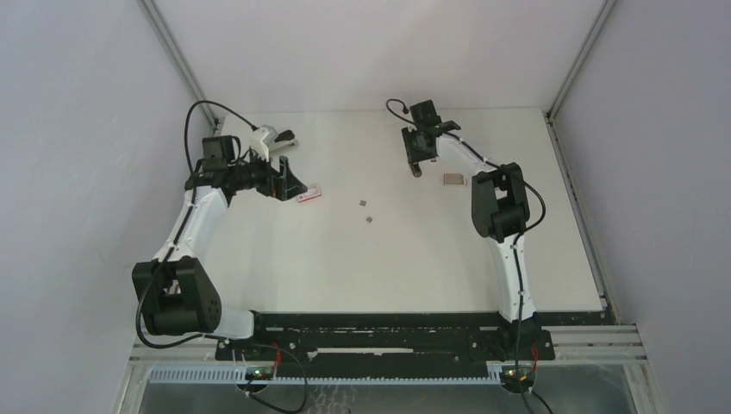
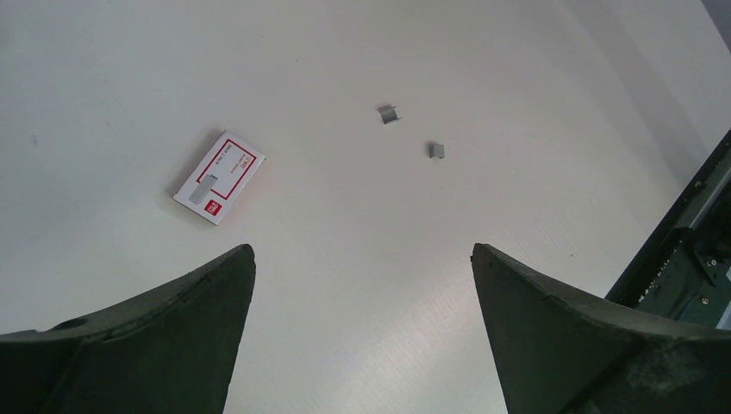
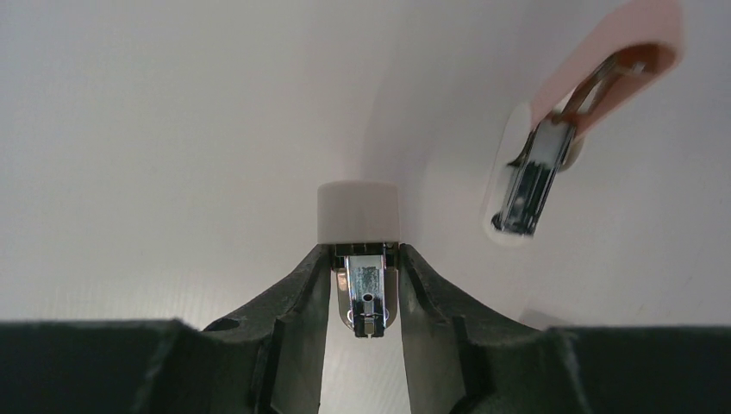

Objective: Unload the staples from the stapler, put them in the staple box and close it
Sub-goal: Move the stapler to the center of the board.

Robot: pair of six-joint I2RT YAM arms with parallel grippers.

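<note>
The stapler point(image 1: 269, 139), silver-grey with a black end, lies at the back left behind my left arm. Two short staple strips point(image 1: 363, 203) point(image 1: 369, 219) lie mid-table; the left wrist view shows them too point(image 2: 389, 114) point(image 2: 438, 151). My left gripper point(image 1: 291, 185) is open and empty point(image 2: 362, 250), well above the table, near the strips. My right gripper point(image 1: 417, 166) at the back is shut on a pale pinkish clip-like piece with a shiny metal channel point(image 3: 358, 216), tip down at the table.
A small pink-and-white box point(image 1: 309, 195) lies right of my left gripper and shows in the left wrist view point(image 2: 219, 176). A second pinkish clip-like piece point(image 1: 453, 179) lies right of my right gripper point(image 3: 530, 177). Walls close the table's sides and back.
</note>
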